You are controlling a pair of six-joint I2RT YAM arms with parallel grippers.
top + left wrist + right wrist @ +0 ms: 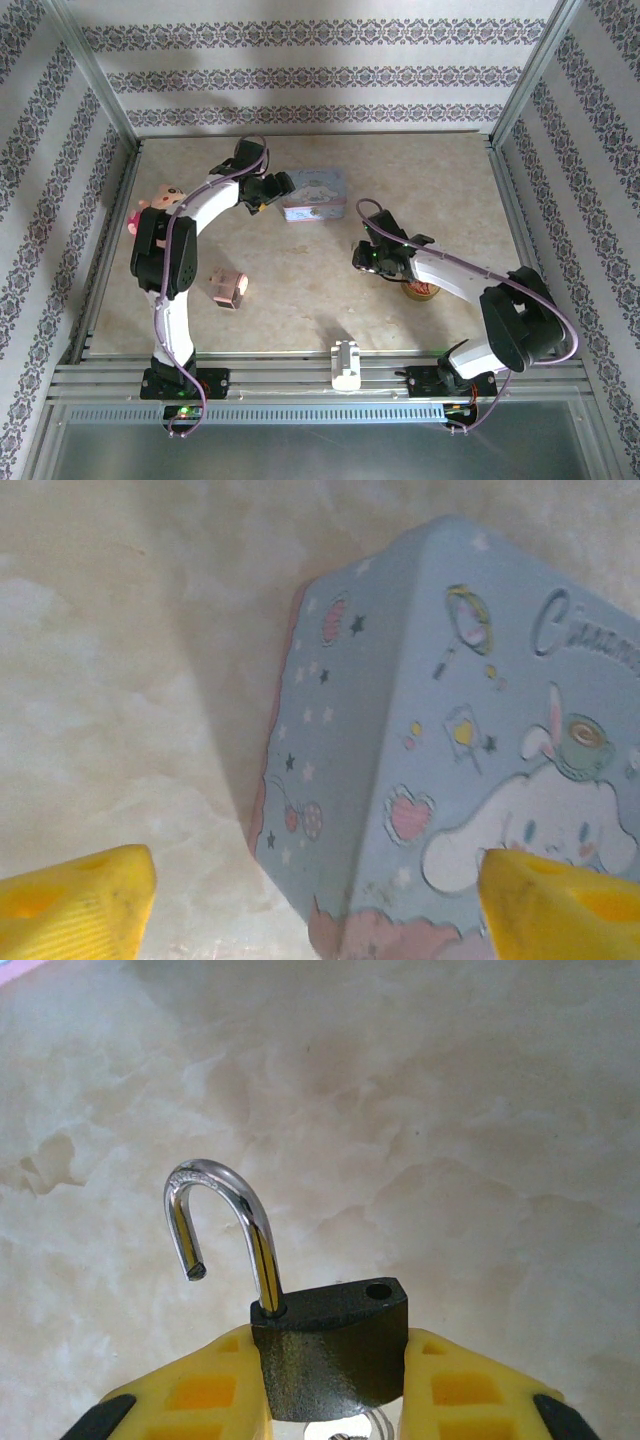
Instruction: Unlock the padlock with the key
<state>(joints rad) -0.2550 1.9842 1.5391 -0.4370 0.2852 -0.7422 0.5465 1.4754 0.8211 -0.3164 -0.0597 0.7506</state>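
Clearly the main part of the work looks finished: the padlock (330,1345) has its shackle (215,1173) swung up and out, the free end hangs in the air away from the body, and the small hole (378,1290) where it should sit is empty. The right hand (335,1365) is clamped on the dark body of the lock, one yellow finger on each side, and holds it upright over the desk (470,1110). Under the body I see a bit of silvery metal (345,1430); it may be the key, but I cannot tell for sure. What remains, in my judgement, is only to take out the key or put the lock down. The left hand (318,905) stands with its fingers wide apart over a corner of the pale-blue tin (450,730), holding nothing, some way from the lock.
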